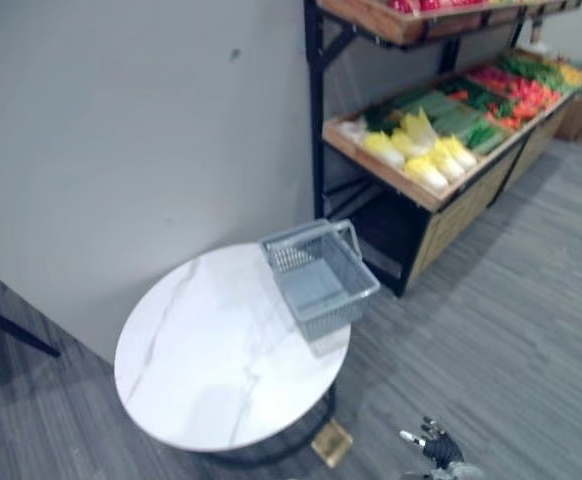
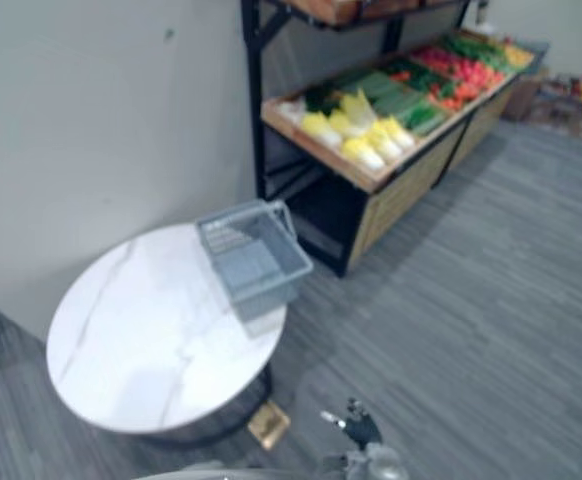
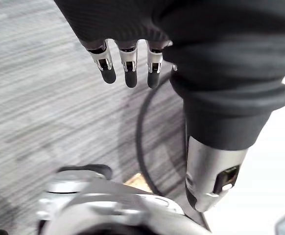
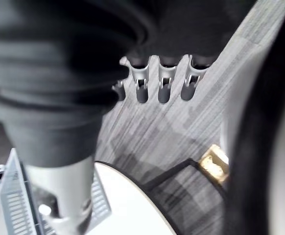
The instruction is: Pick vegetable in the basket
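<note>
Vegetables (image 1: 421,155) lie on the sloping wooden tray of the produce shelf (image 1: 411,190) against the wall: pale yellow heads at the near end, green ones (image 1: 451,115) behind them, red and orange ones (image 1: 516,95) farther along. A second wooden tray (image 1: 391,20) sits above on the same black frame; its load is too blurred to sort.

Grey mesh basket (image 1: 321,275) stands upright at the edge of the round white marble tabletop (image 1: 201,370), on the side nearest the shelf, handle folded toward its far rim. Basket and shelf sit near each other but apart, grey plank floor (image 1: 511,330) between.

Right hand (image 1: 436,445) hangs low over the floor, well apart from both basket and shelf, fingers spread and holding nothing; right wrist view shows its fingers (image 4: 164,83) straight above the floor, tabletop rim and basket corner past them. A small tan block (image 1: 331,442) lies on the floor by the tabletop's base.

Left hand (image 3: 128,29) shows in its wrist view, fingers (image 3: 130,66) relaxed and straight over the floor, nothing in it.
</note>
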Available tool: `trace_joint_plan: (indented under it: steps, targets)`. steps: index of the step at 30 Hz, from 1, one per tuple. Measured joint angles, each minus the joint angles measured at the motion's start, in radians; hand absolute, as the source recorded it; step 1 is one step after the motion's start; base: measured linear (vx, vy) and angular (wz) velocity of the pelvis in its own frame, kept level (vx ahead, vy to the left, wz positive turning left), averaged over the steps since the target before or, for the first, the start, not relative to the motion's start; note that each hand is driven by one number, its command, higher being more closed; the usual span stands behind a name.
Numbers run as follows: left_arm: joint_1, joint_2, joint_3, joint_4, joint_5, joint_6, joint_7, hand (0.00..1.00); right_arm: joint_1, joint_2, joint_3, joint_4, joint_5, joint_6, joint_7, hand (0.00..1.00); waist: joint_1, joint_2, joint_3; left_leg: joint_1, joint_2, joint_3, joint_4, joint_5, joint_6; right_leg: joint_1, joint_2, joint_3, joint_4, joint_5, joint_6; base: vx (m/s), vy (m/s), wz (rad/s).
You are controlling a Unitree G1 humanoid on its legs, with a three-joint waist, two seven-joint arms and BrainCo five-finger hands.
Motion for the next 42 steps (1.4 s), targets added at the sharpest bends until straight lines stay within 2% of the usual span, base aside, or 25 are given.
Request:
trace_joint_plan:
  steps: [1, 3, 4, 6, 7, 8, 9, 10, 11, 13, 16, 18, 20, 22, 23, 24, 25, 27, 30, 31, 34, 35, 36, 39, 42]
  targets:
    - [-0.035, 0.008, -0.019, -0.003, -0.001, 0.0, 0.005, 0.0, -0.004, -0.008, -0.007, -0.003, 0.001, 0.0, 0.001, 0.0, -0.012, -0.003, 0.002, 0.025, 0.003, -0.046, -0.01, 0.0, -0.001, -0.043, -0.007, -0.032, -0.082, -0.04, -0.001, 0.4, -0.056, 1.23]
    - [-0.08, -0.008, -0.03, -0.043, -0.004, -0.015, 0.015, 0.0, -0.007, -0.01, -0.021, -0.002, 0.003, 0.0, 0.0, 0.0, -0.016, -0.003, 0.003, 0.05, 0.01, -0.111, -0.012, -0.018, -0.029, -0.072, -0.007, -0.043, -0.324, -0.051, -0.01, 0.46, -0.138, 1.29]
    - [-0.092, -0.019, -0.044, -0.065, -0.025, -0.022, 0.017, 0.0, -0.006, -0.006, -0.024, -0.002, 0.003, 0.0, 0.0, 0.0, -0.013, -0.004, 0.004, 0.061, 0.017, -0.149, -0.009, -0.033, -0.046, -0.064, -0.002, -0.035, -0.499, -0.048, -0.008, 0.35, -0.183, 0.93]
    - [-0.097, -0.038, -0.059, -0.075, -0.036, -0.03, 0.026, 0.0, -0.008, 0.002, -0.022, 0.0, 0.003, 0.001, 0.001, 0.0, -0.009, -0.004, 0.004, 0.059, 0.032, -0.191, 0.006, -0.062, -0.068, -0.036, 0.011, -0.001, -0.743, -0.03, -0.002, 0.3, -0.244, 0.86]
    - [-0.099, -0.053, -0.057, -0.079, -0.043, -0.036, 0.028, 0.0, -0.013, 0.016, -0.023, 0.007, 0.003, 0.002, 0.0, 0.0, -0.005, -0.006, 0.005, 0.049, 0.046, -0.227, 0.033, -0.09, -0.085, -0.019, 0.022, 0.049, -0.89, 0.012, -0.006, 0.39, -0.445, 0.88]
    - [-0.097, -0.057, -0.055, -0.091, -0.041, -0.039, 0.033, 0.0, -0.014, 0.022, -0.028, 0.009, 0.002, 0.002, 0.0, 0.0, 0.002, -0.013, 0.004, 0.032, 0.059, -0.257, 0.073, -0.127, -0.108, -0.011, 0.021, 0.083, -0.977, 0.048, -0.006, 0.26, -0.326, 0.71]
    - [-0.096, -0.057, -0.054, -0.097, -0.041, -0.043, 0.033, 0.0, -0.013, 0.026, -0.029, 0.01, 0.002, 0.003, -0.001, 0.0, 0.009, -0.02, 0.003, 0.025, 0.065, -0.269, 0.096, -0.15, -0.124, -0.002, 0.02, 0.099, -1.007, 0.057, -0.002, 0.38, -0.569, 0.67]
    - [-0.096, -0.057, -0.051, -0.091, -0.039, -0.05, 0.034, 0.0, -0.017, 0.027, -0.033, 0.017, 0.003, 0.005, -0.001, 0.0, 0.018, -0.023, 0.007, 0.025, 0.099, -0.3, 0.124, -0.191, -0.16, 0.011, 0.041, 0.092, -0.994, 0.149, 0.044, 0.23, -0.422, 0.53]
    - [-0.095, -0.072, -0.051, -0.08, -0.038, -0.049, 0.034, 0.0, -0.023, 0.015, -0.038, 0.019, 0.003, 0.006, 0.0, 0.0, 0.016, 0.001, 0.008, 0.025, 0.129, -0.318, 0.122, -0.195, -0.168, 0.012, 0.065, 0.062, -0.972, 0.12, 0.038, 0.37, -0.596, 0.63]
    - [-0.098, -0.1, -0.025, -0.052, -0.036, -0.05, 0.025, 0.0, -0.036, -0.015, -0.045, 0.026, 0.004, 0.006, -0.003, 0.0, 0.013, 0.046, 0.004, 0.026, 0.192, -0.327, 0.109, -0.157, -0.204, 0.013, 0.1, -0.006, -0.907, 0.053, 0.007, 0.3, -0.427, 0.64]
    - [-0.096, -0.118, 0.047, -0.044, -0.037, -0.05, 0.02, 0.0, -0.051, -0.016, -0.018, 0.058, 0.003, 0.008, 0.001, 0.0, 0.017, 0.055, -0.001, -0.011, 0.243, -0.383, 0.156, -0.094, -0.232, 0.057, 0.133, -0.098, -0.893, 0.002, -0.038, 0.24, -0.378, 0.68]
    - [-0.097, -0.116, 0.068, -0.044, -0.042, -0.049, 0.013, 0.0, -0.055, -0.015, 0.003, 0.058, 0.003, 0.008, 0.003, 0.0, 0.015, 0.051, 0.0, -0.074, 0.249, -0.397, 0.244, -0.06, -0.239, 0.081, 0.135, -0.149, -0.905, -0.018, -0.058, 0.17, -0.305, 0.76]
    - [-0.104, -0.103, 0.071, -0.044, -0.043, -0.048, 0.006, 0.0, -0.052, -0.015, 0.004, 0.059, 0.003, 0.008, 0.003, 0.0, 0.015, 0.038, 0.01, -0.125, 0.251, -0.354, 0.315, 0.008, -0.248, 0.13, 0.128, -0.206, -0.929, -0.026, -0.07, 0.14, -0.284, 0.81]
    - [-0.106, -0.092, 0.068, -0.048, -0.043, -0.047, -0.001, 0.0, -0.043, -0.023, 0.002, 0.061, 0.003, 0.009, 0.0, 0.0, 0.014, 0.024, 0.019, -0.136, 0.268, -0.22, 0.319, 0.106, -0.249, 0.196, 0.112, -0.261, -0.976, -0.027, -0.074, 0.1, -0.23, 0.84]
    - [-0.106, -0.093, 0.066, -0.048, -0.042, -0.046, -0.003, 0.0, -0.039, -0.031, 0.002, 0.061, 0.003, 0.009, -0.004, 0.0, 0.01, 0.027, 0.021, -0.136, 0.295, -0.127, 0.318, 0.107, -0.235, 0.222, 0.11, -0.299, -0.998, -0.026, -0.075, 0.06, -0.19, 0.77]
    - [-0.105, -0.093, 0.065, -0.048, -0.042, -0.045, -0.004, 0.0, -0.038, -0.041, 0.0, 0.06, 0.003, 0.009, -0.007, 0.0, 0.007, 0.03, 0.022, -0.137, 0.302, -0.089, 0.313, 0.101, -0.231, 0.233, 0.111, -0.317, -1.008, -0.026, -0.075, 0.02, -0.133, 0.72]
    - [-0.104, -0.092, 0.065, -0.048, -0.041, -0.044, -0.005, 0.0, -0.036, -0.059, -0.001, 0.057, 0.003, 0.009, -0.016, 0.0, 0.003, 0.03, 0.022, -0.137, 0.304, -0.039, 0.267, 0.096, -0.233, 0.242, 0.116, -0.339, -1.023, -0.026, -0.075, -0.01, -0.074, 0.56]
    - [-0.104, -0.093, 0.066, -0.053, -0.041, -0.035, -0.004, 0.0, -0.042, -0.089, -0.006, 0.055, 0.002, 0.009, -0.032, 0.0, 0.003, 0.036, 0.023, -0.139, 0.294, -0.034, 0.167, 0.105, -0.228, 0.228, 0.135, -0.353, -1.03, -0.027, -0.074, -0.03, -0.029, 0.3]
    - [-0.104, -0.085, 0.07, -0.052, -0.038, -0.023, -0.005, 0.0, -0.059, -0.114, -0.083, 0.037, -0.013, 0.009, -0.055, 0.0, -0.001, 0.055, 0.022, -0.134, 0.291, -0.015, 0.044, 0.11, -0.222, 0.181, 0.173, -0.323, -1.035, -0.027, -0.061, -0.03, 0.051, 0.09]
    - [-0.104, -0.084, 0.069, -0.051, -0.037, -0.023, -0.005, 0.0, -0.057, -0.128, -0.121, 0.015, -0.043, 0.011, -0.082, 0.0, -0.012, 0.058, 0.025, -0.134, 0.287, -0.015, 0.007, 0.11, -0.221, 0.165, 0.183, -0.297, -1.038, -0.023, -0.056, -0.05, 0.087, 0.25]
    - [-0.102, -0.079, 0.059, -0.051, -0.036, -0.013, 0.004, 0.0, -0.067, -0.178, -0.206, -0.108, -0.129, 0.016, -0.159, 0.0, -0.015, 0.071, 0.025, -0.13, 0.273, 0.013, -0.054, 0.098, -0.226, 0.121, 0.193, -0.223, -1.043, 0.001, -0.052, -0.03, 0.104, 0.03]
    - [-0.102, -0.078, 0.059, -0.051, -0.036, -0.013, 0.005, 0.0, -0.072, -0.184, -0.21, -0.121, -0.142, 0.016, -0.167, 0.0, -0.014, 0.071, 0.025, -0.13, 0.272, 0.016, -0.054, 0.098, -0.226, 0.119, 0.193, -0.214, -1.047, 0.006, -0.051, -0.03, 0.107, -0.35]
    - [-0.098, -0.07, 0.047, -0.051, -0.032, -0.014, 0.006, 0.0, -0.093, -0.204, -0.224, -0.175, -0.213, 0.016, -0.203, 0.0, -0.013, 0.077, 0.028, -0.129, 0.267, 0.038, -0.057, 0.093, -0.218, 0.117, 0.193, -0.191, -1.068, 0.027, -0.048, -0.03, 0.093, -0.43]
    - [-0.074, -0.039, -0.01, -0.026, -0.019, -0.013, 0.006, 0.0, -0.138, -0.249, -0.243, -0.294, -0.326, 0.019, -0.257, 0.0, -0.018, 0.096, 0.023, -0.126, 0.249, 0.066, -0.06, 0.084, -0.209, 0.116, 0.188, -0.154, -1.105, 0.065, -0.041, 0.01, 0.09, -0.34]
    - [-0.036, -0.034, -0.043, -0.014, -0.019, -0.011, 0.005, 0.0, -0.176, -0.299, -0.239, -0.399, -0.406, 0.041, -0.286, 0.0, -0.026, 0.1, 0.025, -0.13, 0.237, 0.068, -0.064, 0.083, -0.209, 0.113, 0.187, -0.147, -1.119, 0.079, -0.041, 0.02, 0.031, -0.07]
